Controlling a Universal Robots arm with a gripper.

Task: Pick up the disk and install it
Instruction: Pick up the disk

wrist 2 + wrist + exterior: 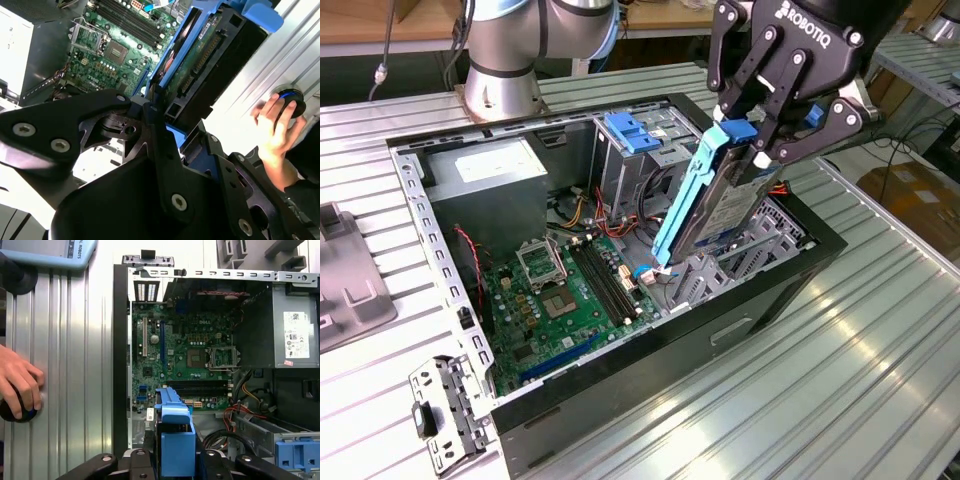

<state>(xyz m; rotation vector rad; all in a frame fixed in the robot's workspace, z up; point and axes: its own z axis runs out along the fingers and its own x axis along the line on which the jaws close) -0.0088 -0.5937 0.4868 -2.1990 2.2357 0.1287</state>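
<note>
Your black end effector (760,150) is closed on the flat silver-metal disk (722,205) with blue plastic side rails, its fingers pinching the disk's upper end from both faces. You are holding the disk steeply tilted over the open black computer case (740,310), which lies on its side on the ribbed aluminium worktop (880,380). The disk's lower end dips into the case at the grey metal drive cage (715,275), just beside the edge of the green motherboard (570,300); you cannot tell whether it touches the cage.

In the second wrist view the disk (200,55) shows its dark underside with a connector row, clamped in the end effector (167,122). In the first wrist view its blue end (175,440) stands over the motherboard (185,350).

The grey power-supply box (485,170) sits inside the case toward the exterior view's left. A blue plastic latch (632,130) stands on the metal bay near the disk. A person's hand (275,127) rests on a round black knob (292,102) on the worktop outside the case.
</note>
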